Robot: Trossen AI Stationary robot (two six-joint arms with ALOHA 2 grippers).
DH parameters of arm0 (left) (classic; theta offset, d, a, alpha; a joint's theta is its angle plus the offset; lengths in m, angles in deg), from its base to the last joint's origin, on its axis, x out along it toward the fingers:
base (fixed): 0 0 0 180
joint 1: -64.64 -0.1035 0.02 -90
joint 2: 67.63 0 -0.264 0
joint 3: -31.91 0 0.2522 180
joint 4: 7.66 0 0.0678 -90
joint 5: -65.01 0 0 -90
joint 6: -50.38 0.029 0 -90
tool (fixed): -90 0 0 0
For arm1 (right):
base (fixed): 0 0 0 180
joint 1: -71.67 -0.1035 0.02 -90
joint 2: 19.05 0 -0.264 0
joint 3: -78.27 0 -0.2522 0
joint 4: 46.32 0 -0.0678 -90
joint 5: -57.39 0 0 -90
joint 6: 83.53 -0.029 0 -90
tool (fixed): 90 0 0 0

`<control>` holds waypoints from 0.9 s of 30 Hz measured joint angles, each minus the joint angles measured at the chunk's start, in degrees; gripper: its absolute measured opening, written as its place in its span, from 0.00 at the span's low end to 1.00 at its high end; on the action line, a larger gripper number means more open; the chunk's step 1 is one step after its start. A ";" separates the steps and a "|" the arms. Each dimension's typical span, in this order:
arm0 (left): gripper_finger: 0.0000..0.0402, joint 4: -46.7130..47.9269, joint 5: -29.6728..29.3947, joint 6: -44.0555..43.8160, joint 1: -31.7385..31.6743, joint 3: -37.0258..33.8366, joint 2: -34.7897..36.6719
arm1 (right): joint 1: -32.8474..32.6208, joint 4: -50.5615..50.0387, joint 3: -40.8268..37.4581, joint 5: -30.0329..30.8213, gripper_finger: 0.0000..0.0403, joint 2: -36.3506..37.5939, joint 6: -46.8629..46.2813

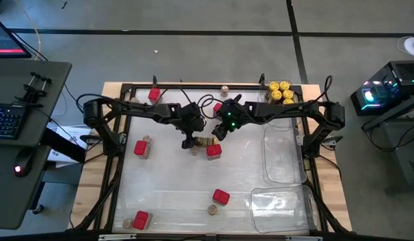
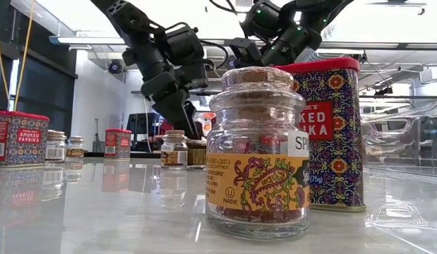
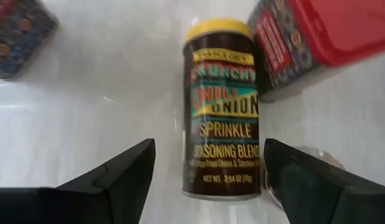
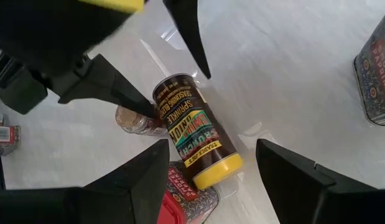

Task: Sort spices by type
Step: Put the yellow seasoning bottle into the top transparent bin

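A yellow-lidded seasoning jar [image 3: 222, 109] (lying on its side) is framed between the spread fingers of the left gripper [image 3: 208, 180], ungrasped. Just beside its lid, a red paprika tin [image 3: 307, 43] is seen. The right gripper [image 4: 211, 180] is held open above the same jar.

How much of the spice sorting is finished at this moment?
Done: several round yellow-lidded jars grouped at the far right corner. In hand: open left tool astride a lying yellow-lidded jar; right tool open above. Left: red boxy tins and small cork-topped jars remain scattered.
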 joint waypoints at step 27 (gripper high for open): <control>0.48 -4.23 -2.99 4.51 0.27 -0.04 -4.97 | 0.00 0.00 0.00 1.61 0.59 0.00 -0.01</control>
